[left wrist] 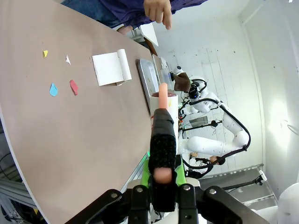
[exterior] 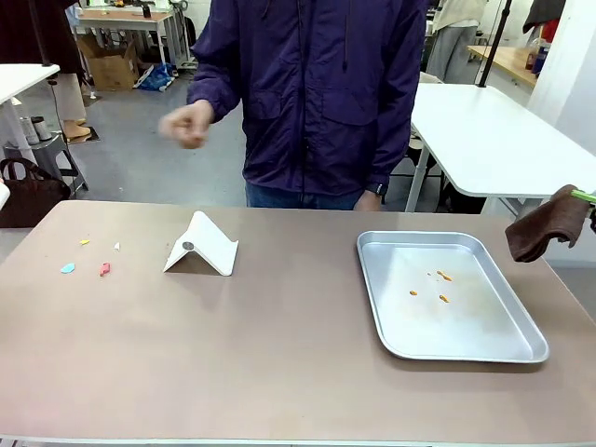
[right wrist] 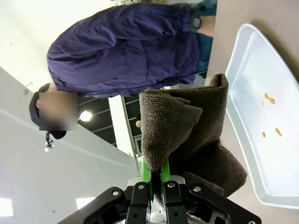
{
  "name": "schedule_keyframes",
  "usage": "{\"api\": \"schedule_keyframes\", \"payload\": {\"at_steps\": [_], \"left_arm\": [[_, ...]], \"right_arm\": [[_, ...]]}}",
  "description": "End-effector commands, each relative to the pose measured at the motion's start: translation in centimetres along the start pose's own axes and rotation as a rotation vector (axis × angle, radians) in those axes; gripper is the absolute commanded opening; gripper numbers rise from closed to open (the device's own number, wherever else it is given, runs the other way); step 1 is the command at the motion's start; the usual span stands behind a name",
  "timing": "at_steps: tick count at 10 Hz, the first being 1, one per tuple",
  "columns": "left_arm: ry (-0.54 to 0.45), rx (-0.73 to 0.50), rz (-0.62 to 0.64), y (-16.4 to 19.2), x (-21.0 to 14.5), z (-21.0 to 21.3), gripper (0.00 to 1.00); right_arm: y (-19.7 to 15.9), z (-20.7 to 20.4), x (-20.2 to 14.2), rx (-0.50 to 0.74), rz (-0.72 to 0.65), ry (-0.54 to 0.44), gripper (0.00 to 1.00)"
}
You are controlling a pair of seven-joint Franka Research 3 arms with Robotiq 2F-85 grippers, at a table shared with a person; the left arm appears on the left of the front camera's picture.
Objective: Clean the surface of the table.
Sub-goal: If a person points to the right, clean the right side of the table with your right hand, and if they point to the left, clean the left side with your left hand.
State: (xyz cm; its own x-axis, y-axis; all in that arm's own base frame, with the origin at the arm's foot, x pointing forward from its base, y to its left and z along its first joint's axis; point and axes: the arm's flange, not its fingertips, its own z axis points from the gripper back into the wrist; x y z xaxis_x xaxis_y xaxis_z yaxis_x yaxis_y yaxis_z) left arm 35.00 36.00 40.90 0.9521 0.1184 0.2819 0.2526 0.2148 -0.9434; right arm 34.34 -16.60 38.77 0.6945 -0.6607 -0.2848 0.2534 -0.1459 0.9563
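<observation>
Two-handed, hovers before wiping: clamps brown cloth (exterior: 545, 226) in right gripper (right wrist: 157, 176), pinches black tool (left wrist: 163, 135) in left gripper (left wrist: 163, 176), next needs lowering onto table (exterior: 279, 354) toward coloured scraps (exterior: 104, 269).

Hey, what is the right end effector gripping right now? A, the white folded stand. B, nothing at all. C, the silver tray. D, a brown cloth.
D: the right wrist view shows the right end effector clamped on a folded brown cloth, with the cloth bunched around its green pads.
</observation>
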Motion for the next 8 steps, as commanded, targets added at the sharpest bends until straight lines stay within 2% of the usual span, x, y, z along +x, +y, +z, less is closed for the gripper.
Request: {"api": "schedule_keyframes", "payload": {"at_steps": [1, 7, 8], "left_arm": [[0.007, 0.003, -0.001, -0.34, -0.14, 0.22, 0.00], [0.007, 0.003, -0.001, -0.34, -0.14, 0.22, 0.00], [0.000, 0.000, 0.000, 0.00, 0.00, 0.00, 0.22]], "right_arm": [[0.29, 0.40, -0.21, 0.007, 0.007, 0.016, 0.05], [0.29, 0.40, -0.21, 0.007, 0.007, 0.016, 0.05], [0.29, 0.40, -0.21, 0.007, 0.007, 0.016, 0.05]]}}
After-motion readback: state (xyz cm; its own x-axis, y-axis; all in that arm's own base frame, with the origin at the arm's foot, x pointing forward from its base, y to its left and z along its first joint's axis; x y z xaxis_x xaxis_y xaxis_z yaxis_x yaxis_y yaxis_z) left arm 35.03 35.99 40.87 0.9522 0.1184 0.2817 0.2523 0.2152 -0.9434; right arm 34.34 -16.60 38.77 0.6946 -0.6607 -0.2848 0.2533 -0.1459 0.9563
